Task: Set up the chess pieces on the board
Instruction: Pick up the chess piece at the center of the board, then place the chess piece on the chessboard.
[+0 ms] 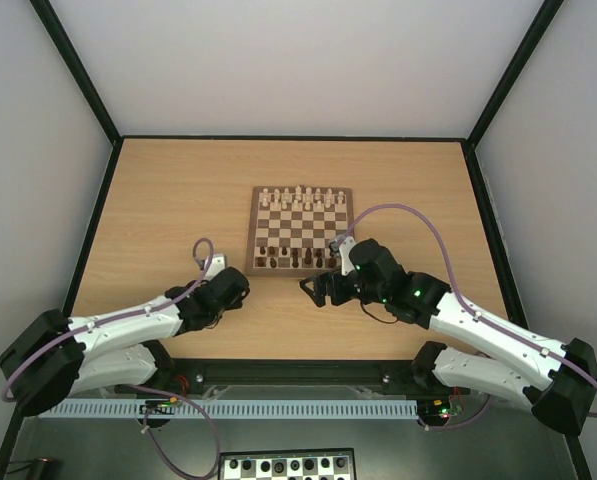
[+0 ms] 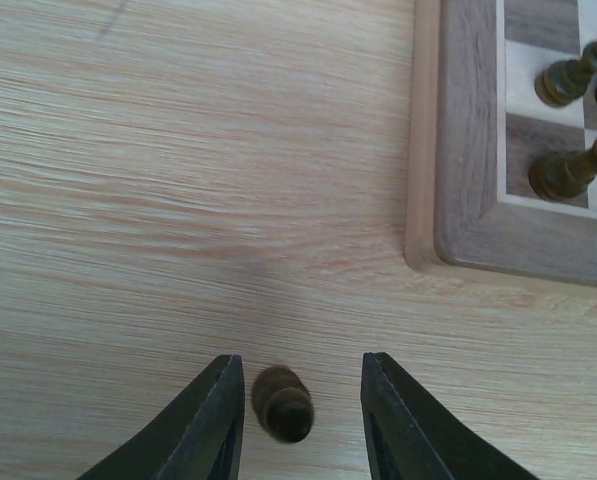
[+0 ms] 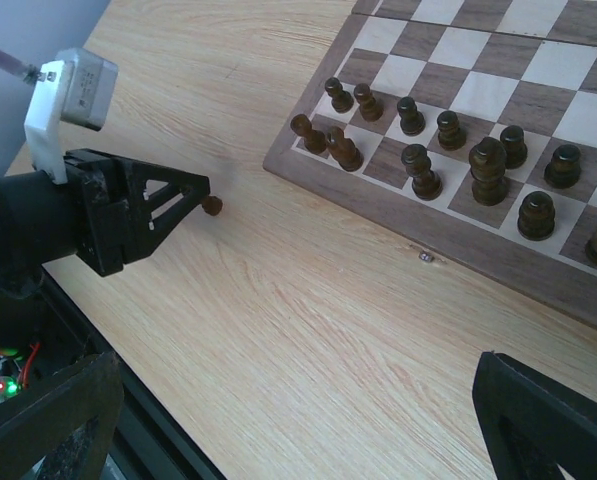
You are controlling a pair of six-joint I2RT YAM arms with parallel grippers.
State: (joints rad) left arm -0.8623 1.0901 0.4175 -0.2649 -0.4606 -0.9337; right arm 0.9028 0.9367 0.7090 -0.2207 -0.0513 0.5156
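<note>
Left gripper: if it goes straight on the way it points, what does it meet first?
The left gripper would likely meet the dark chess piece first: it sits on the table between the open jaws. Beyond it only tabletop shows; the board lies right of that line.

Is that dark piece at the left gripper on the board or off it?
Off. The dark piece is on the table, between the fingers of the left gripper, outside the board border.
</note>
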